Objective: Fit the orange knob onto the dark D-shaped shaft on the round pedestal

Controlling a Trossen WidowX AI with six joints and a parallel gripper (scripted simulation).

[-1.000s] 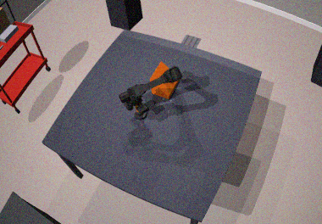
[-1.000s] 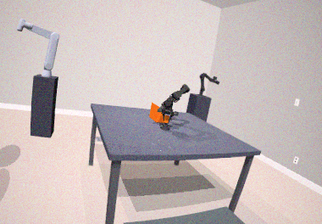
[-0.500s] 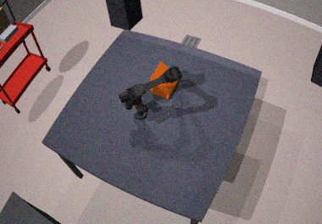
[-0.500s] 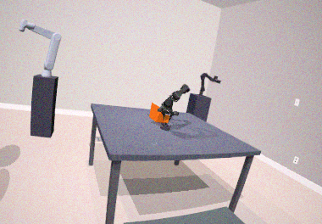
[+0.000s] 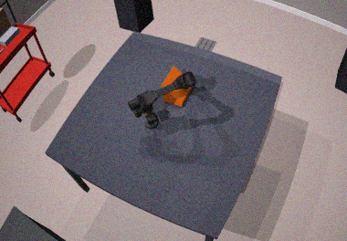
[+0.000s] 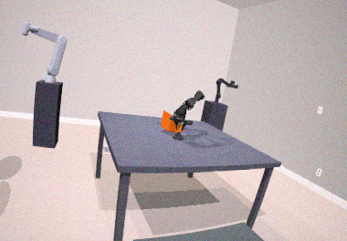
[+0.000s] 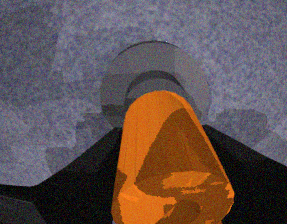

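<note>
The orange knob point(image 7: 154, 120) fills the lower middle of the wrist view, its far end narrow and rounded. My gripper point(image 7: 161, 134) point(image 5: 148, 112) is shut on the knob, with a dark finger on each side. The round grey pedestal point(image 7: 154, 54) point(image 6: 177, 136) lies beyond the knob in the wrist view, with the dark shaft point(image 7: 155, 85) rising from it. The knob's far end overlaps the near part of the shaft in that view. Whether the knob touches the shaft cannot be told. The hole and the shaft's flat side are hidden.
An orange block-like object point(image 5: 181, 99) point(image 6: 168, 121) stands on the dark table point(image 5: 105, 130) point(image 6: 137, 146) beside the arm's base. A red cart point(image 5: 29, 71) stands on the floor to the left. Another arm on a black stand point(image 6: 47, 114) is away from the table.
</note>
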